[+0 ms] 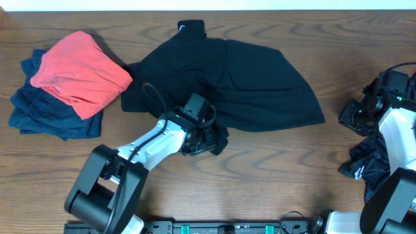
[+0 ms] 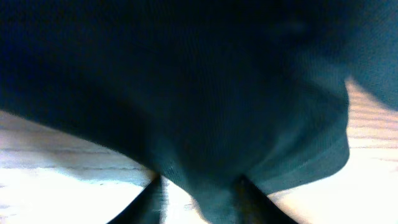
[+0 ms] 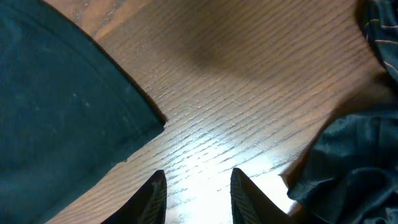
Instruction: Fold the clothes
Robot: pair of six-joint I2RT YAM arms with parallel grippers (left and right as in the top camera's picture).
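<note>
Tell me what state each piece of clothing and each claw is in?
black garment: spread out, lower edge bunched up.
red garment: folded, on top of the blue garment.
blue garment: folded, underneath.
dark cloth at right: crumpled.
left gripper: closing on black garment.
right gripper: open, empty.

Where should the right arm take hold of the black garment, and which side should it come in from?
Probably the black garment's lower right corner, approached from the right. That corner lies flat on the bare table and points toward the open right gripper, so a finger could likely slip under its edge.
</note>
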